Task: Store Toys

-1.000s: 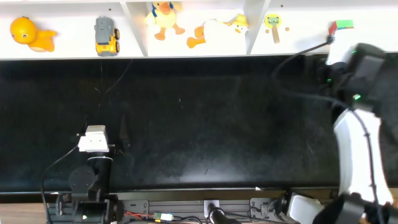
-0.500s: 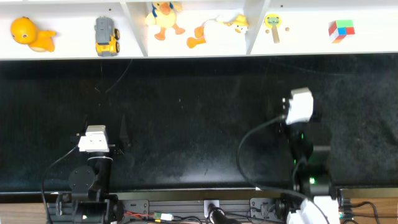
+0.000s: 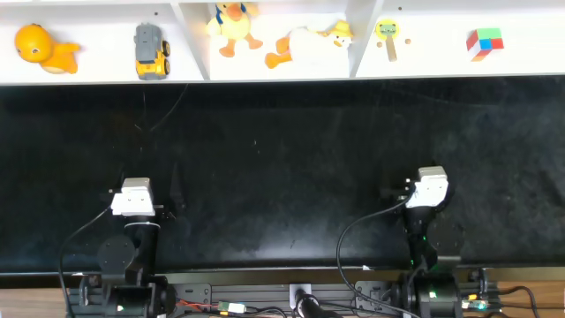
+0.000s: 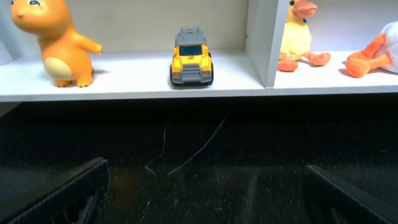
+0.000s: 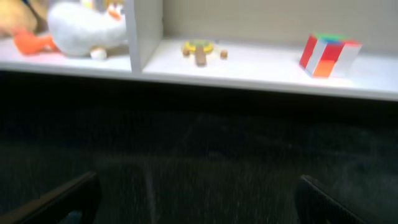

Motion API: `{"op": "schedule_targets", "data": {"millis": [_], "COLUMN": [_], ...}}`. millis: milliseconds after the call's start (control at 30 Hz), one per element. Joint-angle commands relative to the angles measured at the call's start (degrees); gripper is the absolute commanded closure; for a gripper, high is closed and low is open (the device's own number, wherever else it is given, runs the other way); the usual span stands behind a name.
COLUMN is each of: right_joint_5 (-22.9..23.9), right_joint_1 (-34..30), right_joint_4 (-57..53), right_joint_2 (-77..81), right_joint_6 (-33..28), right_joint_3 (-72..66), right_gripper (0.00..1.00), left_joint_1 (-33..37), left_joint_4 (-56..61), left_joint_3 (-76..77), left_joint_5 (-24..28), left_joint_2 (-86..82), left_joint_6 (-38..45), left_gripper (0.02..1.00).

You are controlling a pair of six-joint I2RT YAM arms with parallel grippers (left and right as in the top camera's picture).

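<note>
White shelf [image 5: 249,71] holds cube [image 5: 328,55] (rightmost bay); right end effector [image 5: 199,202] seemingly spread.

Top camera: overhead, looking straight down on black table [image 3: 265,159]. Wrist cameras: low over the table, facing the white shelf [image 4: 124,78] from well back; both catch the white duck [image 5: 87,28]

Black textured worktop [image 3: 282,177], faint scratches, even light. White shelf unit [image 3: 97,72] along far edge, split by upright dividers [image 3: 196,35] into compartments; beige back wall [image 4: 137,22] behind.
</note>
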Motion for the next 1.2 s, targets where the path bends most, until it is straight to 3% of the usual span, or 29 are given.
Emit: {"op": "schedule_targets", "data": {"millis": [33, 133, 1200], "right_joint_5": [0.4, 0.5, 0.6], "right_joint_1": [0.2, 0.7, 1.0], "right_joint_4": [0.4, 0.7, 0.3], "right_joint_2": [-3.6, -9.4, -8.9], "right_joint_6": [1.2, 1.2, 1.2], "right_joint_3": [-0.8, -0.8, -0.8], "right_gripper": [0.005, 0.005, 0.007], "left_joint_1": [0.3, 0.3, 0.3], "left_joint_4": [-0.1, -0.1, -0.1], "left_joint_3": [-0.1, -0.1, -0.1], "left_joint_5": [0.3, 0.3, 0.3], "left_joint_2": [-0.6, -0.6, -0.6], "left_joint_6": [0.9, 0.9, 0.9], "left_gripper": [0.020, 0.020, 0.020]}}
